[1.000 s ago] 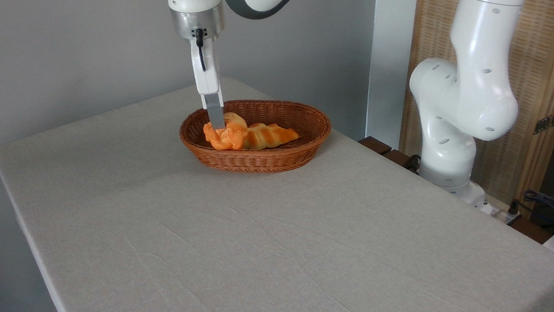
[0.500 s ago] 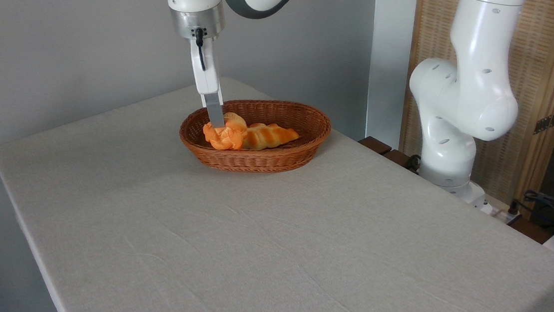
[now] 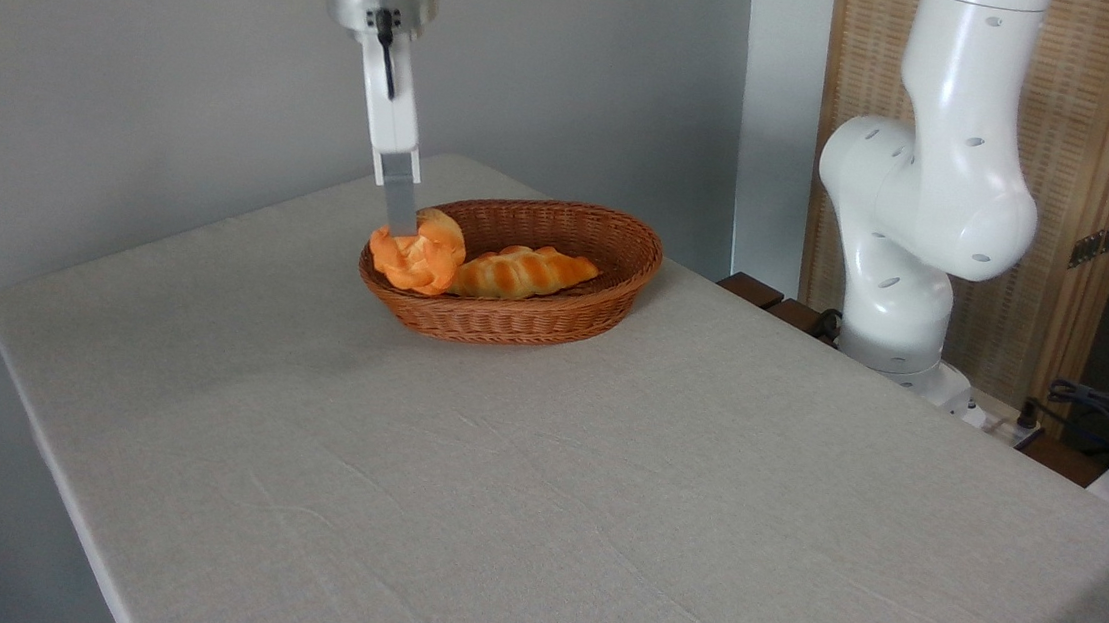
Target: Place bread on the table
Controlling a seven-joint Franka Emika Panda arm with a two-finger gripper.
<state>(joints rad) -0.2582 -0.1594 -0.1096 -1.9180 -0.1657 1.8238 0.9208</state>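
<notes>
The bread (image 3: 416, 255), a small orange bun with a petal-like top, hangs tilted just above the left end of the wicker basket (image 3: 553, 326). My gripper (image 3: 403, 232) comes straight down from above and is shut on the bun's top; only the near finger shows, the other is hidden behind it. The table (image 3: 539, 491), covered in a wrinkled grey-beige cloth, spreads out in front of and around the basket.
A longer braided golden-brown loaf (image 3: 523, 272) lies inside the basket to the right of the bun. The arm's white base (image 3: 919, 213) stands off the table's right rear edge, with cables (image 3: 1108, 410) at far right. A grey wall runs behind.
The gripper has risen and shifted left with the bun, lifting it off the basket floor to the level of the left rim. The braided loaf stays in place.
</notes>
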